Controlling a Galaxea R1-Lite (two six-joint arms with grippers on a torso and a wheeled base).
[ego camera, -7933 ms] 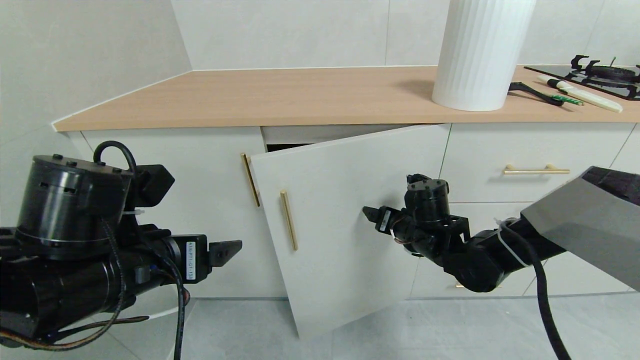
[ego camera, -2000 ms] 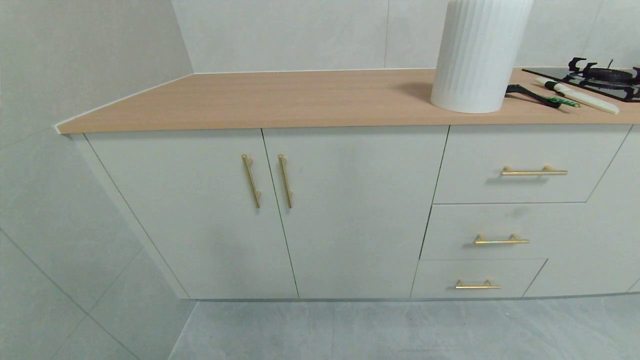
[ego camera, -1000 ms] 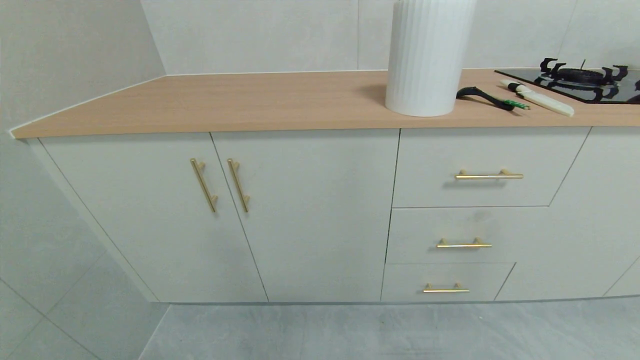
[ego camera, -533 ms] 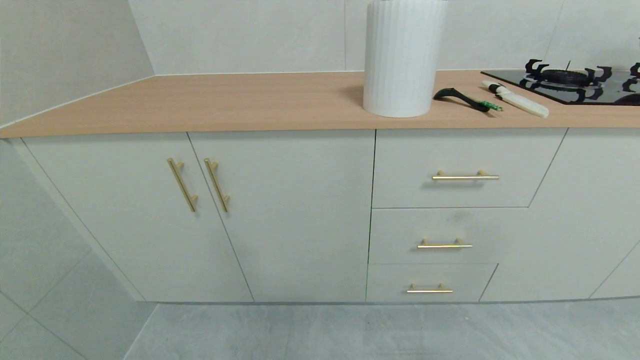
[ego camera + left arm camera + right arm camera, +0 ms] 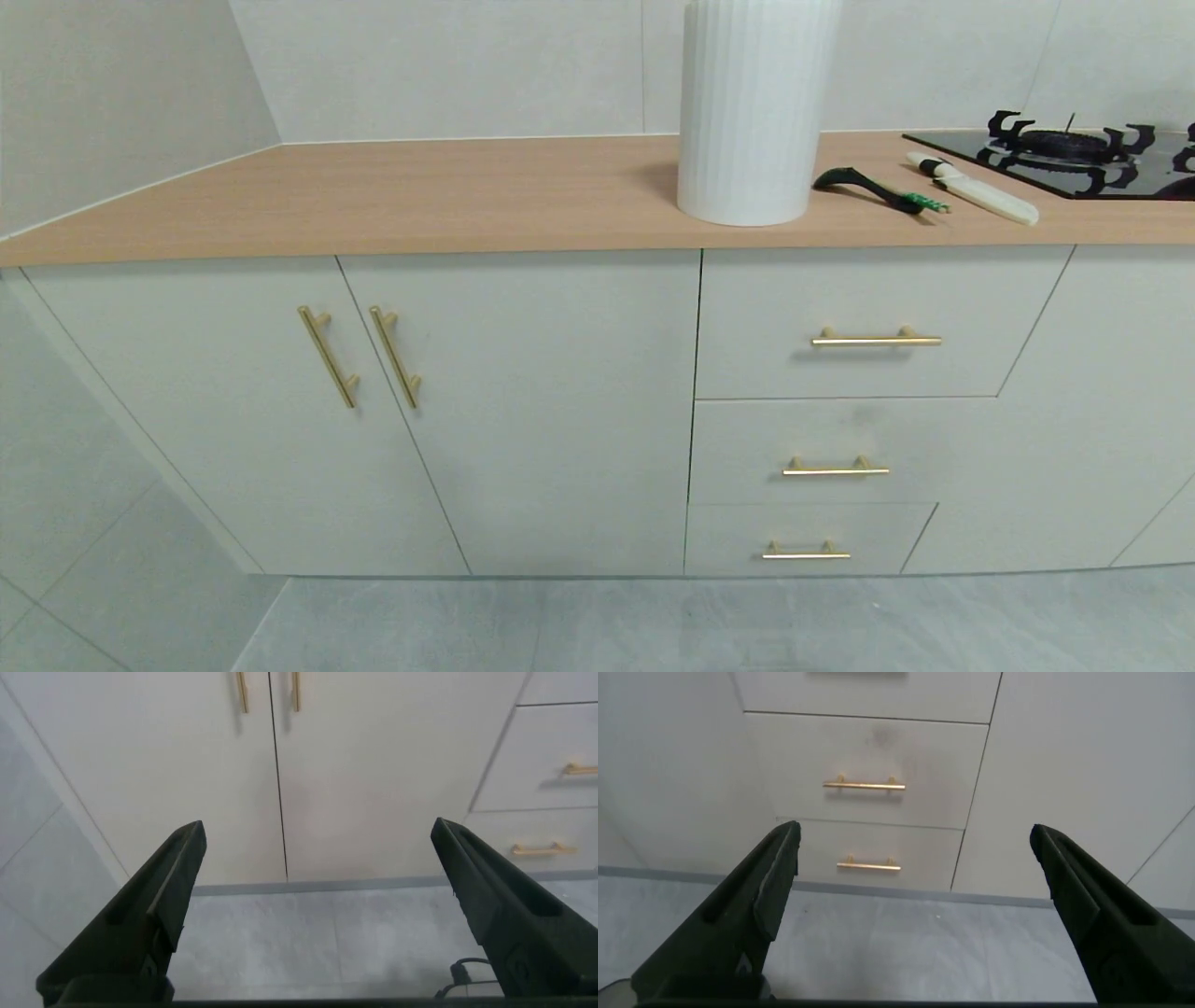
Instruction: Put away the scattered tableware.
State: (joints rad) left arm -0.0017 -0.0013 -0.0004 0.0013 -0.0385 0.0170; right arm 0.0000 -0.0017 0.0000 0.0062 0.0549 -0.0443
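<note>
Both cupboard doors shut, 3 drawers too. Counter: white ribbed jar, then 2 utensils out betw. jar & hob: white knife, black-handled tool. L gripper & R gripper spread wide, empty, low facing cupboard fronts. Prob. partway: those 2 left to stow.

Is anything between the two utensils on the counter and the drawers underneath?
Only a shut drawer front: the top gold-handled drawer is closed below the black-handled green-tipped utensil and cream knife. Both lie free, right of the white ribbed vase.
</note>
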